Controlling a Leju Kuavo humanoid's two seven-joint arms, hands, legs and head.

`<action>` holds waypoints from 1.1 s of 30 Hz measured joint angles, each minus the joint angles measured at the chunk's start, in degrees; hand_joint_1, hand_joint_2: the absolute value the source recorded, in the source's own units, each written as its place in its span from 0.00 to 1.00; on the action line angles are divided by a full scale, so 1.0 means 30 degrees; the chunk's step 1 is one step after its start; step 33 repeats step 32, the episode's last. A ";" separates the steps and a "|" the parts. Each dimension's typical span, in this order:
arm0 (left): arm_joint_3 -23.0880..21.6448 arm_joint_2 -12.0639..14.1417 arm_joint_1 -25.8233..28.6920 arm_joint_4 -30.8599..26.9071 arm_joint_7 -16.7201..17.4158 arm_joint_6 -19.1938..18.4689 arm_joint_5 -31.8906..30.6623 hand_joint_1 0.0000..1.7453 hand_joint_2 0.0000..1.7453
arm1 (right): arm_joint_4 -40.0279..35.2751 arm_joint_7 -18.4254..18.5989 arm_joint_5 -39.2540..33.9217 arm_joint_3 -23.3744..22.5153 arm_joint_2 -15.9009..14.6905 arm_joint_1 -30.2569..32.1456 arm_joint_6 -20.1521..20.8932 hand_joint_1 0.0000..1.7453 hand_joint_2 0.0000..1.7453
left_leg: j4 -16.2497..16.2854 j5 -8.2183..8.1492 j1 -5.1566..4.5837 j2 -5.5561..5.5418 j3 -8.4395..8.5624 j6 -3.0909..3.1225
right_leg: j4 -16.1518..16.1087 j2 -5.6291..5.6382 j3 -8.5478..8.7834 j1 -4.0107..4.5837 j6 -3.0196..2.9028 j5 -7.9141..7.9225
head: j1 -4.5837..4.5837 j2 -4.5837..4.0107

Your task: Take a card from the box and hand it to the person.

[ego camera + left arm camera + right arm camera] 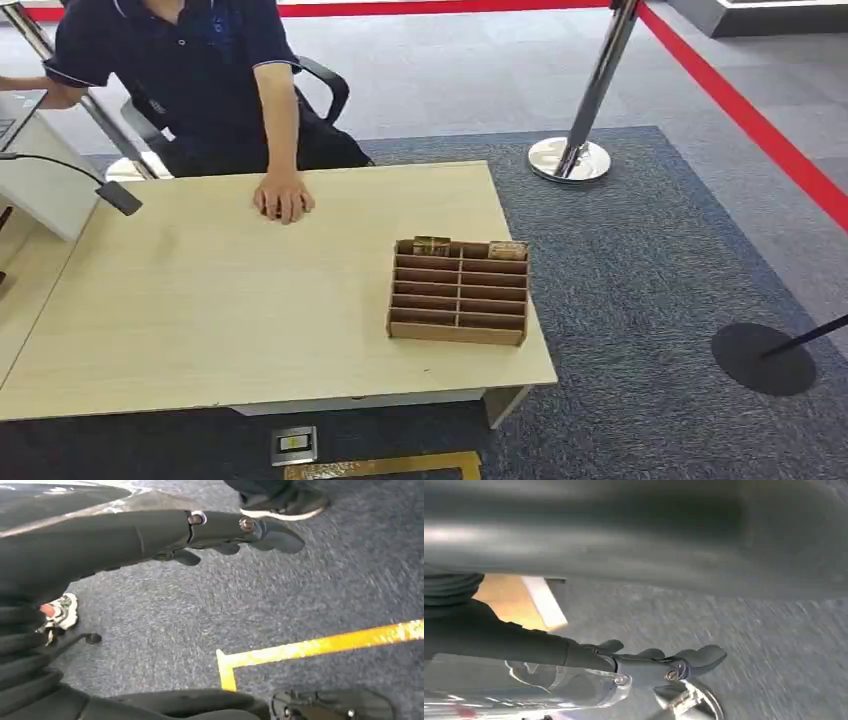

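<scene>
Head view: slotted wooden card box (459, 293) near table's (200, 300) right edge, cards (431, 244) in back row. We hang both hands, left (220, 532) and right (659, 662), empty, fingers loosely extended. Risk: reach nudges box off.

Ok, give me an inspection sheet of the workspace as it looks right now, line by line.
Surface: pale wooden table, mostly bare.
Job's things: brown slotted box near the table's right front corner; cards stand in its far row, none taken out.
Person: seated behind the table, hand resting flat on it.
Clutter: black microphone reaches over the table's left edge.
Hands: left hand hangs over carpet, fingers apart, holding nothing; right hand likewise.
Cables: thin black one at the table's left side.
Surroundings: blue-grey carpet, chrome barrier post with red belt, yellow floor tape.
</scene>
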 joint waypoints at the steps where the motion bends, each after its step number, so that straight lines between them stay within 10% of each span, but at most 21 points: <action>1: -0.0007 0.0022 -0.0001 0.0000 -0.0044 -0.0138 -0.0095 0.00 1.00 | 0.0167 -0.0146 -0.0036 -0.0102 0.0073 -0.0028 0.0058 0.00 1.00 | 0.0000 0.0000 -0.0004 0.0000 0.0002 0.0000 | 0.0000 0.0000 0.0000 -0.0003 0.0001 0.0001 | 0.0015 0.0000; 10: -0.0153 0.0212 -0.0015 0.0000 -0.0386 -0.0561 0.0176 0.00 1.00 | 0.0917 -0.2324 0.0051 -0.0116 0.0021 -0.0207 0.0875 0.00 1.00 | 0.0003 0.0000 -0.0032 0.0000 0.0014 0.0005 | -0.0003 0.0000 0.0003 -0.0029 0.0012 0.0008 | 0.0007 0.0000; 29: -0.4231 0.1718 0.1234 -0.0699 0.0284 -0.4363 0.8733 0.00 1.00 | 0.0583 -0.2724 -0.6016 0.5498 -0.0976 0.0916 0.3678 0.00 1.00 | 0.0002 0.0000 -0.0031 0.0000 0.0016 0.0004 | -0.0003 0.0000 -0.0001 -0.0028 0.0012 0.0006 | 0.0015 0.0000; 30: -0.4474 0.1793 0.1306 -0.0758 0.0314 -0.4568 0.9175 0.00 1.00 | 0.0516 -0.2739 -0.6347 0.5837 -0.0998 0.1002 0.3839 0.00 0.00 | 0.0001 0.0000 -0.0031 0.0000 0.0016 0.0004 | -0.0004 0.0000 -0.0001 -0.0029 0.0012 0.0006 | 0.0007 0.0000; 33: -0.4933 0.1953 0.1439 -0.0889 0.0408 -0.4961 1.0085 0.00 1.00 | 0.0400 -0.2754 -0.6988 0.6515 -0.1093 0.1153 0.4124 0.00 0.00 | 0.0001 0.0000 -0.0031 0.0000 0.0015 0.0004 | -0.0003 0.0000 0.0000 -0.0029 0.0011 0.0006 | 0.0007 0.0000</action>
